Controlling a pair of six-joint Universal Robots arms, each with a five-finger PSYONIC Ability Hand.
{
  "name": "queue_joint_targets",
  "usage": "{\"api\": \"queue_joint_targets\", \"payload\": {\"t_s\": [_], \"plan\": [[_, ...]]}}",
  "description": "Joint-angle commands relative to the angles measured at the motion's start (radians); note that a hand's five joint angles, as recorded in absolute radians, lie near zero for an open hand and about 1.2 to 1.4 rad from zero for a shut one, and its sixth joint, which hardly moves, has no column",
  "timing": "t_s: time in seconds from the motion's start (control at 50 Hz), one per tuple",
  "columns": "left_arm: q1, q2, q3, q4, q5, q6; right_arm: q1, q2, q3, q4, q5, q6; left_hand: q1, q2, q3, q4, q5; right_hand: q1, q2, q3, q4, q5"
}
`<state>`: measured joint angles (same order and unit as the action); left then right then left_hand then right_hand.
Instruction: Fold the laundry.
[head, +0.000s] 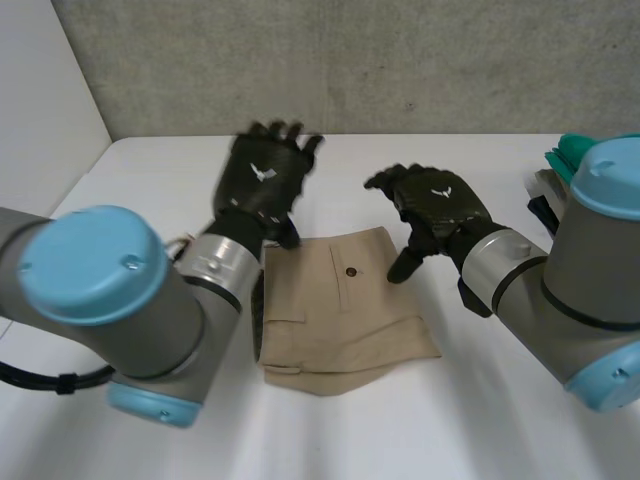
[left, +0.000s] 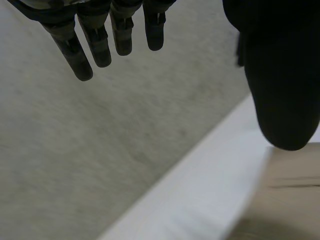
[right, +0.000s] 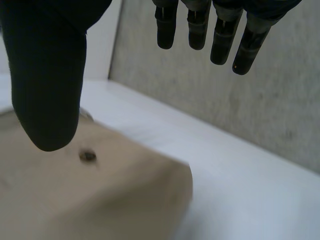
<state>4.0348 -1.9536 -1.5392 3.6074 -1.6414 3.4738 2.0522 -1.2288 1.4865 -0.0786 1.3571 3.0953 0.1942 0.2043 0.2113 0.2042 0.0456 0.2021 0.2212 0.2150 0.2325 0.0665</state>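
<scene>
Fingers (left: 79, 57) on my left hand (head: 262, 185) are straight and spread, with the thumb (left: 280, 90) out wide and nothing held. It's the same on my right hand (head: 435, 205): the fingers (right: 220, 40) are straight, the thumb (right: 47, 85) is well apart from them, and the grasp is empty.

The laundry piece is a folded beige garment (head: 340, 310) lying flat on the white table (head: 420, 430) between my two forearms, about mid-table. Its pocket side faces up, with a dark button (head: 351, 271) near the far edge.

My left hand sits over the garment's far left corner. In the head view its thumb lies across that corner. In the left wrist view the thumb tip is above the cloth's edge, and the fingers reach past it over bare table toward the grey wall (head: 350, 60). I can't tell if the thumb is touching the cloth.

My right hand is at the far right corner, palm down, with the thumb pointing down just beside the right edge. In the right wrist view the thumb tip hangs over the cloth close to the button. I can't tell whether it touches there either.

A pile of other clothes (head: 568, 158), teal on top, sits at the table's right edge behind my right arm (head: 590, 270), well apart from the beige garment. My left arm (head: 100, 300) comes in at the near left of the table.
</scene>
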Motion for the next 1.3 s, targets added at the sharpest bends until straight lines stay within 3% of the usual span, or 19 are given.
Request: {"api": "queue_joint_targets", "payload": {"t_s": [0.02,0.14,0.32,0.46,0.56,0.8,0.9,1.04,1.3], "plan": [[-0.062,-0.128,0.083,-0.214,-0.047,-0.064,-0.007,0.176,-0.132,0.115,-0.001,-0.105,-0.013,-0.023,-0.03,-0.023,-0.039,-0.028,-0.047,-0.04,-0.058,-0.066],[-0.059,-0.249,0.14,-0.332,-0.135,-0.056,-0.007,0.293,-0.201,0.169,-0.033,-0.125,-0.01,-0.02,-0.027,-0.02,-0.036,-0.028,-0.047,-0.04,-0.058,-0.066],[-0.031,-0.327,0.179,-0.371,-0.147,-0.019,-0.006,0.417,-0.261,0.177,0.006,-0.318,-0.01,-0.02,-0.027,-0.02,-0.036,-0.028,-0.047,-0.04,-0.058,-0.066],[-0.014,-0.331,0.194,-0.389,-0.133,0.044,-0.004,0.396,-0.272,0.177,0.048,-0.379,-0.007,-0.017,-0.024,-0.017,-0.033,-0.028,-0.047,-0.04,-0.058,-0.066],[-0.026,-0.304,0.199,-0.381,-0.121,0.041,-0.004,0.303,-0.25,0.163,0.043,-0.362,-0.016,-0.026,-0.033,-0.026,-0.042,-0.028,-0.047,-0.04,-0.058,-0.066],[-0.005,0.047,0.203,-0.377,0.086,-0.081,-0.004,-0.009,-0.033,-0.015,0.059,-0.28,-0.004,-0.014,-0.021,-0.014,-0.03,-0.028,-0.047,-0.04,-0.058,-0.066],[0.059,0.137,0.206,-0.413,0.271,-0.102,-0.001,-0.098,0.15,-0.104,0.056,-0.29,0.019,0.009,0.002,0.009,-0.007,-0.028,-0.047,-0.04,-0.058,-0.066],[0.115,0.15,0.209,-0.538,0.432,-0.101,0.086,-0.084,0.389,-0.334,0.05,-0.29,0.019,0.009,0.002,0.009,-0.007,-0.028,-0.047,-0.04,-0.058,-0.066],[0.105,0.14,0.208,-0.553,0.473,-0.105,0.167,0.161,0.408,-0.572,0.054,-0.365,0.01,0.0,-0.007,0.0,-0.015,-0.028,-0.047,-0.04,-0.058,-0.066]]}}
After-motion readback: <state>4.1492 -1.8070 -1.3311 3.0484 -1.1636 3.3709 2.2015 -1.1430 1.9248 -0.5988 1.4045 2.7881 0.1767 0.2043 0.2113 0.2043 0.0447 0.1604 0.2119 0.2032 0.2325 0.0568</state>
